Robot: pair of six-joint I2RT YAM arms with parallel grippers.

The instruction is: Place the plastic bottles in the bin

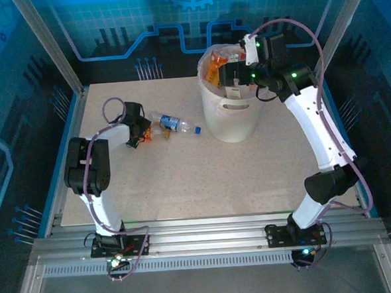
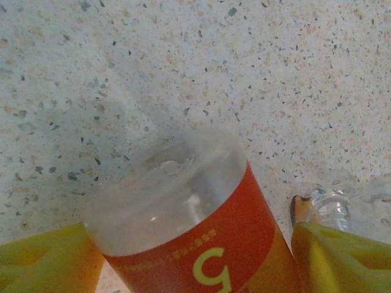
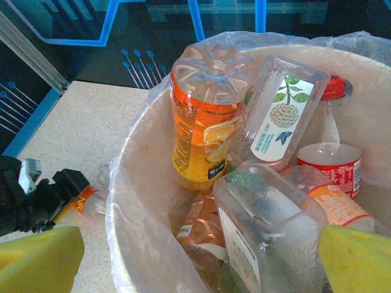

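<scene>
**Orange bottle between my left fingers; right hand wide open over the bin**

My left hand [image 1: 143, 131] lies low on the speckled table [image 1: 184, 180], well to the left of the bin [image 1: 230, 121]. An orange-labelled bottle [image 2: 201, 244] lies on its side between my two yellow fingers [image 2: 43, 262], with its clear base pointing away from my wrist. Both pads sit right against its sides, but I cannot tell whether they already pinch it or merely flank it.

Just past it, toward the bin, lies a clear bottle [image 1: 175, 124] with a blue label and a blue cap. It is touching or nearly touching the first (the join is too small to judge from above). From my left wrist this second bottle is a blurred clear shape at the right edge. The orange label is cut off at the bottom of that view.

My right hand [image 3: 195, 259] hangs above the bin's rim, its fingers spread wide with nothing between them. Below it the bin holds a heap of bottles:
- an upturned orange juice bottle [image 3: 204, 122]
- a square clear bottle [image 3: 278, 113] with a white plant label, leaning beside it
- a red-labelled bottle [image 3: 330, 168] to the right
- a squarish clear bottle [image 3: 263, 235] nearest my fingers

The bottles lower down are hidden by those on top. Crinkled clear film [image 3: 131, 244] along the rim blurs the bin's near wall.
</scene>
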